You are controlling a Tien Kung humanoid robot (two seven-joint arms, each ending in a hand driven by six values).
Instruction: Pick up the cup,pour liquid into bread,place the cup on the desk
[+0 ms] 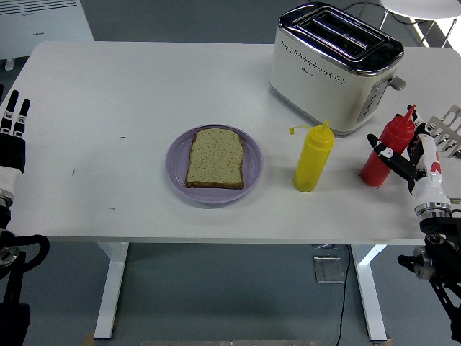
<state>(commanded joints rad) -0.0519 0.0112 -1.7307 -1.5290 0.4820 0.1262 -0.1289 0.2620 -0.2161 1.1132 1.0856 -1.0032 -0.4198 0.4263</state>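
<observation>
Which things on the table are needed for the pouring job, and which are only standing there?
Belong to the job:
- red squeeze bottle, at the right hand
- bread slice
- purple plate under it

Just standing there:
- yellow squeeze bottle
- toaster
- left hand, resting at the table's left edge

Right robot hand (412, 160) fingers around the red squeeze bottle; left robot hand (11, 137) rests, fingers straight.
</observation>
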